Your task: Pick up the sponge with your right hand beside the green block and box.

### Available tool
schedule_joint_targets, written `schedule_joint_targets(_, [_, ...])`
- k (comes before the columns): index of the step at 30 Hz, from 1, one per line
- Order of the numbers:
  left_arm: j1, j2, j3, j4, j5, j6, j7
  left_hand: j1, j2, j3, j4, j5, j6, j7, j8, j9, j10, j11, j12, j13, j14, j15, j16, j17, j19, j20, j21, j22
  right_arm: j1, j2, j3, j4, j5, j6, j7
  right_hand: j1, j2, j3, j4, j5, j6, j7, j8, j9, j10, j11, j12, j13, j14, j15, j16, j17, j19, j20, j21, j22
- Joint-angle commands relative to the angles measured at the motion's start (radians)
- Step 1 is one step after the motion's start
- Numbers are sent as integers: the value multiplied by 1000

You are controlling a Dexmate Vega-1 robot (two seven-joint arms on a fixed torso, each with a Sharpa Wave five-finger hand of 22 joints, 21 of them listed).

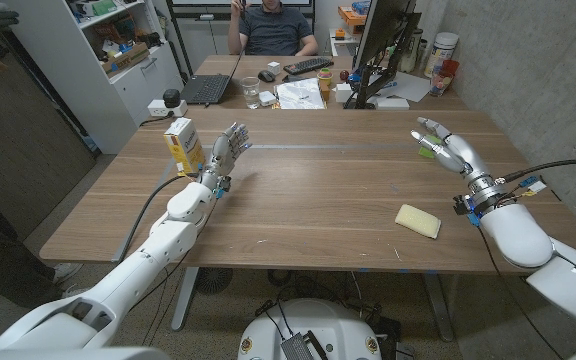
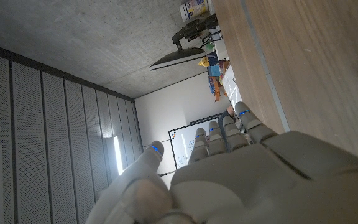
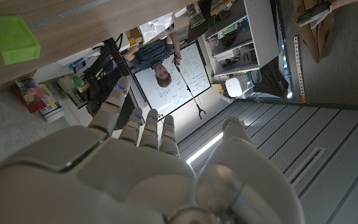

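Observation:
The pale yellow sponge [image 1: 418,220] lies on the wooden table [image 1: 328,200] at the near right, on its own. My right hand [image 1: 448,148] hovers farther back on the right with fingers spread and nothing in it, well behind the sponge. The green block [image 1: 426,151] peeks out just beside its fingers and shows as a bright green block [image 3: 9,38] in the right wrist view beyond the right hand [image 3: 148,168]. The yellow box [image 1: 184,146] stands upright at the left. Right next to it my left hand [image 1: 226,150] is raised, fingers apart, empty; the left wrist view shows this left hand [image 2: 229,174].
At the table's far end are a laptop [image 1: 206,88], a glass [image 1: 252,95], papers [image 1: 300,95], a keyboard [image 1: 308,66] and a monitor [image 1: 383,40]. A person [image 1: 276,25] sits behind them. A concrete wall runs along the right side.

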Motion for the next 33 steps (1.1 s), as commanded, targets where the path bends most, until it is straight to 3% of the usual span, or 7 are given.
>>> schedule_joint_targets(1, [-22,-13,11,22,4,-6,-18,-2,7,-5,-3,3,6,-6,6,3,2,4,4,3,-2,7,7,2,3,5,-4,5,-119,73,96,-108,-232,-76,-11,13,-3,2,-9,4,9,-3,9,6,0,-9,2,5,1,0,4,-1,-11,2,-3,3])
schedule_joint_targets(18, [-51,-29,25,57,7,-8,-44,-2,6,-7,-2,3,7,-6,7,3,2,4,5,3,-3,7,7,2,4,6,-5,6,-211,169,136,-211,-487,-163,9,27,-4,2,-22,6,2,-5,7,7,-1,-10,4,6,-19,-4,-2,-2,-30,10,-7,1])
schedule_joint_targets(30, [-61,-33,32,61,13,-4,-46,-3,6,-9,-2,3,7,-6,7,3,2,4,5,3,-3,7,7,2,5,6,-7,6,-250,193,109,-269,-714,-258,7,51,-7,6,-40,10,-20,-2,2,8,-38,-25,-7,7,-37,-11,-5,-2,-26,11,-4,0])
schedule_joint_targets(33, [-60,-34,34,60,16,-1,-41,-3,6,-9,-2,3,7,-6,7,3,2,5,5,3,-3,6,7,2,4,5,-7,6,-255,201,95,-278,-772,-285,-5,67,-8,10,-50,12,-24,-3,3,8,-55,-35,-10,7,-49,-14,-7,-2,-44,20,-10,0])
